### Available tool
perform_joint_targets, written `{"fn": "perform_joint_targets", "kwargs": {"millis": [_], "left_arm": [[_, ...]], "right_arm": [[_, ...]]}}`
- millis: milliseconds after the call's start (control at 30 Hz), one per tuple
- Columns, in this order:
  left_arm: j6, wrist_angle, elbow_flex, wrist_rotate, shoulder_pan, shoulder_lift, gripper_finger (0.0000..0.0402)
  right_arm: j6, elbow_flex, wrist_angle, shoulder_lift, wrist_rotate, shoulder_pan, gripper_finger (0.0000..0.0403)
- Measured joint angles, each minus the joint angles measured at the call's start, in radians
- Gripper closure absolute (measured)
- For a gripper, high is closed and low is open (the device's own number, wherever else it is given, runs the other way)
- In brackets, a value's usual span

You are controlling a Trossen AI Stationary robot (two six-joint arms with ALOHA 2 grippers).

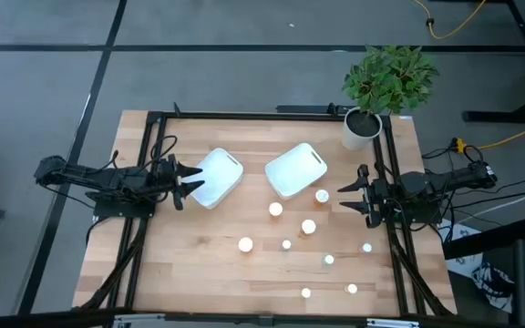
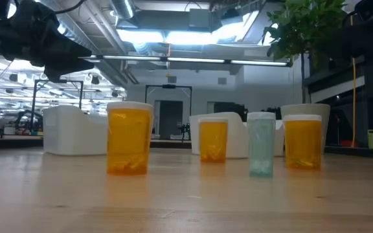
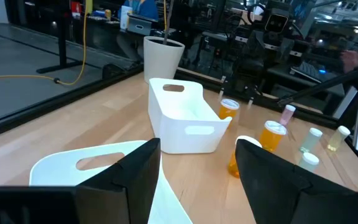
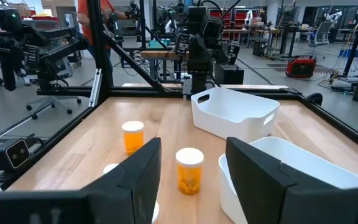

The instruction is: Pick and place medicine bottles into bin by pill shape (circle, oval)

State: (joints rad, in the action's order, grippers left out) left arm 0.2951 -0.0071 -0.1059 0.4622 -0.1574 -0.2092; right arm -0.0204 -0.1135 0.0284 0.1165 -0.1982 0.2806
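Observation:
Several small medicine bottles with pale caps stand on the wooden table (image 1: 199, 264), among them orange ones (image 1: 275, 209) (image 1: 322, 196) (image 1: 308, 226). The low view shows three orange bottles (image 2: 129, 139) (image 2: 213, 139) (image 2: 302, 141) and a pale green one (image 2: 261, 144). My left gripper (image 1: 190, 182) is open and empty at the left end of the left white bin (image 1: 219, 178); that bin lies just under its fingers (image 3: 92, 163). My right gripper (image 1: 346, 197) is open and empty at the table's right, pointing at an orange bottle (image 4: 189, 171) that stands ahead of its fingers.
A second white bin (image 1: 296, 169) stands beside the first at the table's middle far side. A white plant pot (image 1: 361, 128) with a green plant stands at the far right corner. Black frame rails (image 1: 144, 210) run along the table's left and right sides.

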Motion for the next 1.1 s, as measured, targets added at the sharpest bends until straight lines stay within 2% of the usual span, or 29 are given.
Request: {"fn": "perform_joint_targets", "kwargs": {"millis": [767,967,1100], "left_arm": [[0.000,0.000,0.000,0.000,0.000,0.000,0.0198],[0.000,0.000,0.000,0.000,0.000,0.000,0.0198],[0.000,0.000,0.000,0.000,0.000,0.000,0.0198]], "right_arm": [[-0.002,0.000,-0.001,0.000,0.000,0.000,0.0220],[-0.257,0.000,-0.091,0.001,0.000,0.000,0.0220],[-0.287,-0.002,-0.107,0.001,0.049,0.000,0.0220]]}}
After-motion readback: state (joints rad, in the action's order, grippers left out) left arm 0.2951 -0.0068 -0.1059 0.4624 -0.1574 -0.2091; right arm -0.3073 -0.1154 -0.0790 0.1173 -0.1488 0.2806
